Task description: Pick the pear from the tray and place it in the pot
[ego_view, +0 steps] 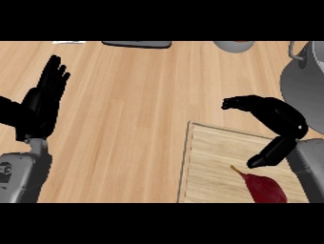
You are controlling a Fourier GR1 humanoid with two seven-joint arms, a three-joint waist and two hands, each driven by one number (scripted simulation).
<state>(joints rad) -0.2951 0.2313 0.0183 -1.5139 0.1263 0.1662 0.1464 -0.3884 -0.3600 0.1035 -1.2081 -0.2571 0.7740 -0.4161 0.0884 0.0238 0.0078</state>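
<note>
Wooden worktop [123, 119]; tray [207, 162] at 5 o'clock, pear [267, 189] lying on it, pot [312, 90] at 2 o'clock. My right hand [281, 121] over tray, curled, holding nothing; left hand [35, 107] open, resting at 9 o'clock. Likely risk: pear sits at 6 o'clock of my palm; an off-centre grab could roll it away.

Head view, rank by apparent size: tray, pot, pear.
1-2. tray and pot: the two largest. Both are cut off by the view's edge and the forearm hides part of the tray, so I won't rank them.
3. pear: clearly smallest, lying on the tray.
</note>
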